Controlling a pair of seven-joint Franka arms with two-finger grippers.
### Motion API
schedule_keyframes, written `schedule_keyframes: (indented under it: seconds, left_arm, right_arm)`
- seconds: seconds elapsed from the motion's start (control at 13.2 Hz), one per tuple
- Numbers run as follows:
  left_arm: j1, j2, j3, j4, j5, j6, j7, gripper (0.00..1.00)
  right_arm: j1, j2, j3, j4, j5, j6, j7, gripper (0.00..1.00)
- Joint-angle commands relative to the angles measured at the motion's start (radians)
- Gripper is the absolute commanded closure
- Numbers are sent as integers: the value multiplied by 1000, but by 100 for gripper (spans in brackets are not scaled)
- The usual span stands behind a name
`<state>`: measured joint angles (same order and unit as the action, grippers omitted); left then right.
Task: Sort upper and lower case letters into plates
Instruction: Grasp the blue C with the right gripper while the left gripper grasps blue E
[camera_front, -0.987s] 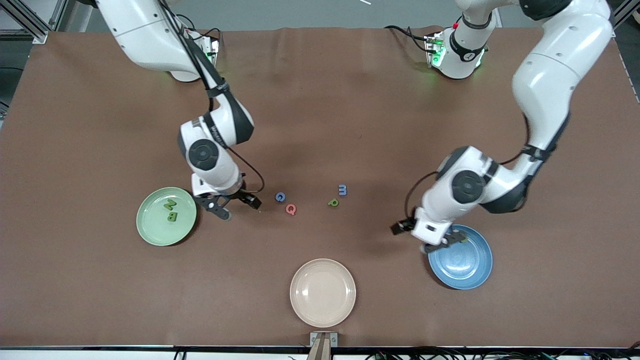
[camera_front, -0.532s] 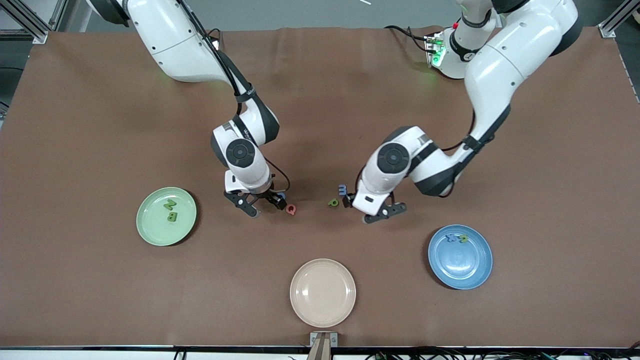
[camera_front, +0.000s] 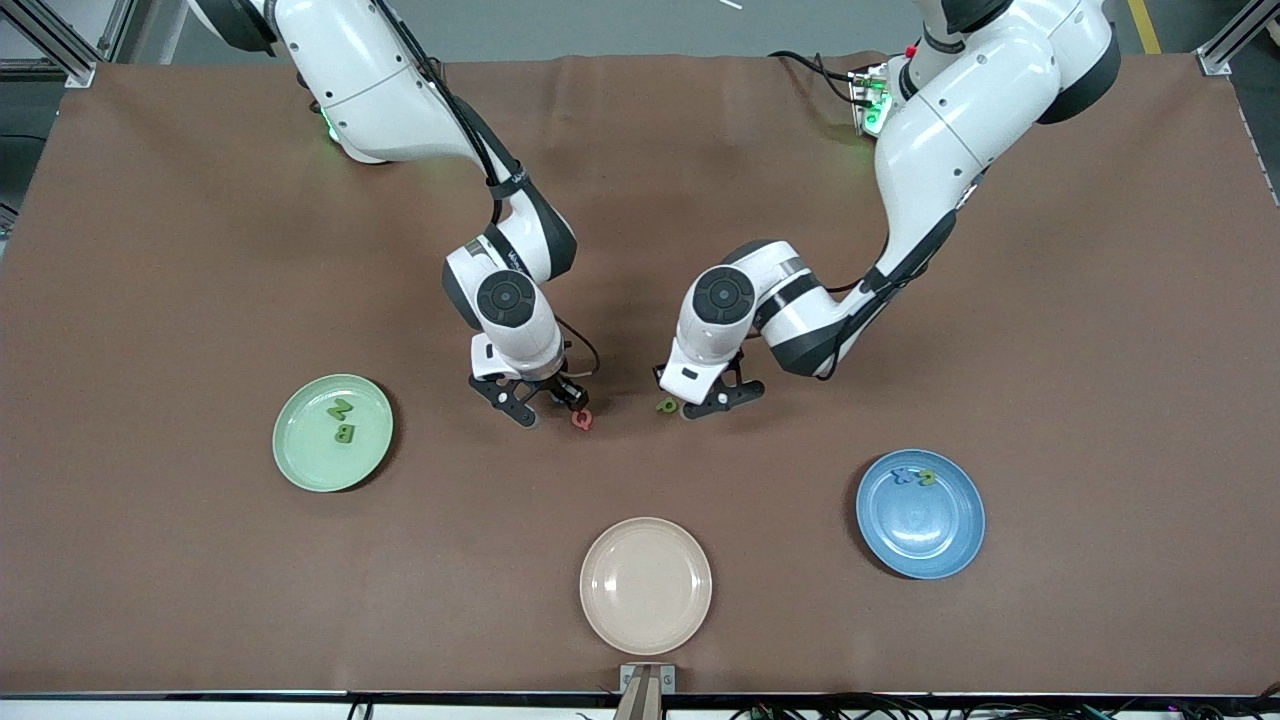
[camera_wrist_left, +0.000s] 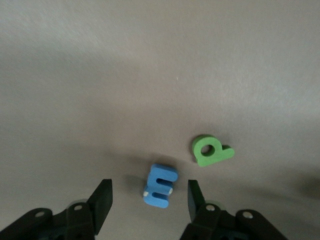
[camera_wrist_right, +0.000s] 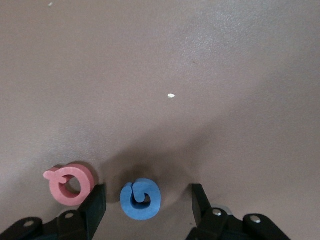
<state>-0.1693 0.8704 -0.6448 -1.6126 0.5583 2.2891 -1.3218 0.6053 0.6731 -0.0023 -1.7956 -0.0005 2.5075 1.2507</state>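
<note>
A blue letter m (camera_wrist_left: 160, 186) lies flat on the brown table between the fingers of my open left gripper (camera_wrist_left: 149, 194), with a gap on each side. A green p (camera_wrist_left: 210, 151) lies just beside it. My right gripper (camera_wrist_right: 147, 200) is open and down around a blue G (camera_wrist_right: 140, 199) without touching it; a pink Q (camera_wrist_right: 70, 184) lies just outside one finger. From the front, both grippers (camera_front: 700, 398) (camera_front: 547, 403) sit low at mid-table and cover the blue letters. The mint green plate (camera_front: 305, 455) holds a Z and a B. The blue plate (camera_front: 915, 545) holds two letters.
A beige plate (camera_front: 646, 585) sits near the table's front edge, nearer the camera than both grippers. The pink Q (camera_front: 581, 419) and the green p (camera_front: 667, 405) lie between the two grippers, which are close together.
Both arms swung in to the middle letters, the left from over the blue plate, the right from beside the green plate. Both came down around a blue letter and their jaws have narrowed.
</note>
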Motion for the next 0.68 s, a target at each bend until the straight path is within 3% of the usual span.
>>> schedule_keyframes:
  seconds: [0.0,0.15,0.3,0.53,0.61]
  left_arm:
    - [-47,2,46,3,0,33,-17,36]
    - [-47,10,47,5,0,38,-17,44]
    - [-42,10,48,5,0,38,-17,61]
    - [-27,5,50,8,0,38,-13,96]
    - [-26,2,57,8,2,38,-14,100]
  right_arm:
    - [17,9,-11,4,-12,-12,19,41]
    - [19,8,-11,5,-12,-22,19,67]
    - [14,6,-11,7,-12,-33,16,98]
    - [-18,-10,-19,7,-12,-79,-45,100]
    - [-54,-36,-19,5,-12,-143,-118,100]
